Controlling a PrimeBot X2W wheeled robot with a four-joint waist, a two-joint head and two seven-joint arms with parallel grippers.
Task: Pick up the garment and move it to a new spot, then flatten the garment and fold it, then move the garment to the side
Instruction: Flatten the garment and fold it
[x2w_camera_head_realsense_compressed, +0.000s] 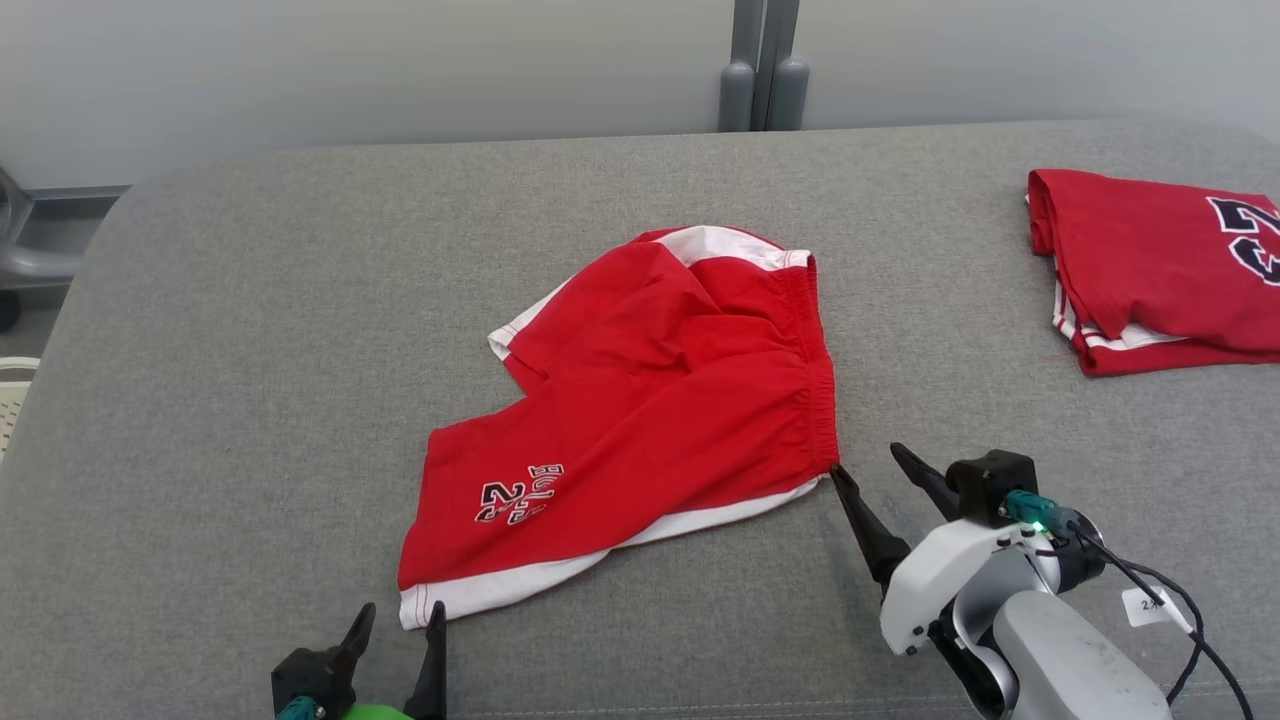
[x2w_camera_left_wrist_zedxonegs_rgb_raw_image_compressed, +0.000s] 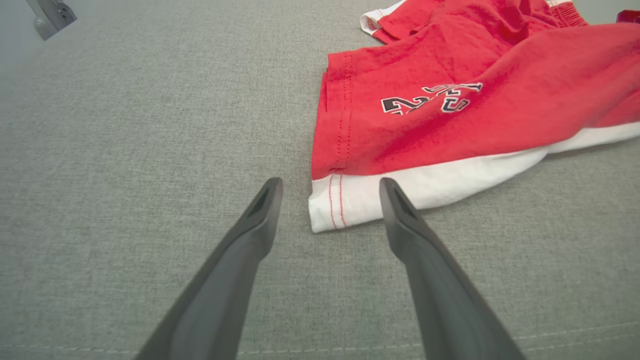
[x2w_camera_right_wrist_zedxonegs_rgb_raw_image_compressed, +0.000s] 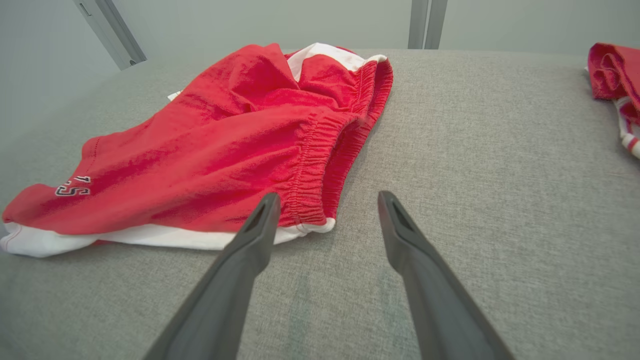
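I count two garments on the grey fabric-covered desk (x2w_camera_head_realsense_compressed: 250, 350). One is the pair of red shorts (x2w_camera_head_realsense_compressed: 650, 400) I am working on, lying rumpled near the middle. The other is a folded red garment (x2w_camera_head_realsense_compressed: 1160, 270) at the far right edge, well apart from the shorts. The shorts carry one dark number print (x2w_camera_head_realsense_compressed: 515, 495) on the leg nearest me, a white hem band (x2w_camera_head_realsense_compressed: 500, 585) along the near edge, and one gathered elastic waistband (x2w_camera_head_realsense_compressed: 820, 400) down their right side. I have two grippers in play, each with two dark fingers, four in all. The left gripper (x2w_camera_head_realsense_compressed: 400, 612) sits at the lower left with its fingers spread apart and holding nothing. In the left wrist view the white corner of the hem lies between the two tips, though I cannot tell whether either tip touches the cloth. The right gripper (x2w_camera_head_realsense_compressed: 865, 458) stands at the lower right, fingers likewise wide and empty. Its left finger tip is right at the near corner of the waistband, and the other tip is over bare desk. Behind the desk I see two rounded grey posts (x2w_camera_head_realsense_compressed: 760, 95) side by side against the wall.
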